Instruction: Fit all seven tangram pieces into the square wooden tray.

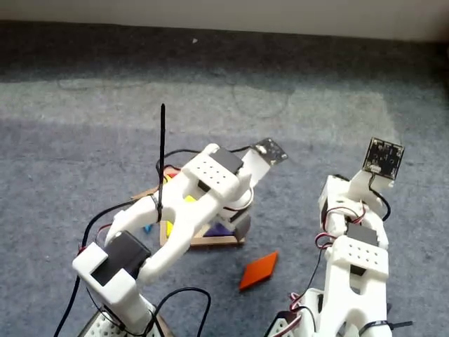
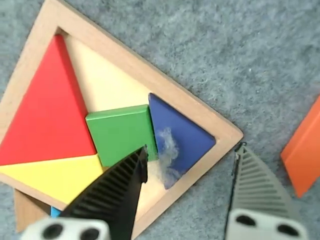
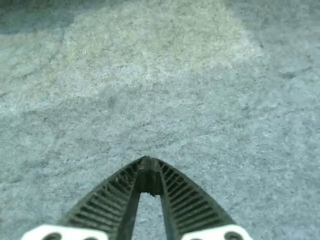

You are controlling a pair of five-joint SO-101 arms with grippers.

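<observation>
The square wooden tray [image 2: 227, 131] lies on the grey carpet, under my left arm [image 1: 210, 175] in the high view. In it sit a red triangle [image 2: 47, 115], a yellow triangle [image 2: 55, 177], a green square [image 2: 120, 132] and a dark blue triangle [image 2: 187, 132]; bare wood [image 2: 107, 85] shows beside the red one. My left gripper [image 2: 190, 162] hangs open over the tray's corner, one finger above the green square, the other past the rim. An orange piece [image 1: 258, 270] [image 2: 302, 150] lies on the carpet beside the tray. My right gripper [image 3: 149, 165] is shut and empty above bare carpet.
A small light blue piece [image 2: 54, 212] peeks out beside the tray near a strip of wood [image 2: 25, 215]. My right arm [image 1: 358, 246] stands to the right of the orange piece. Carpet stretches open toward the far side.
</observation>
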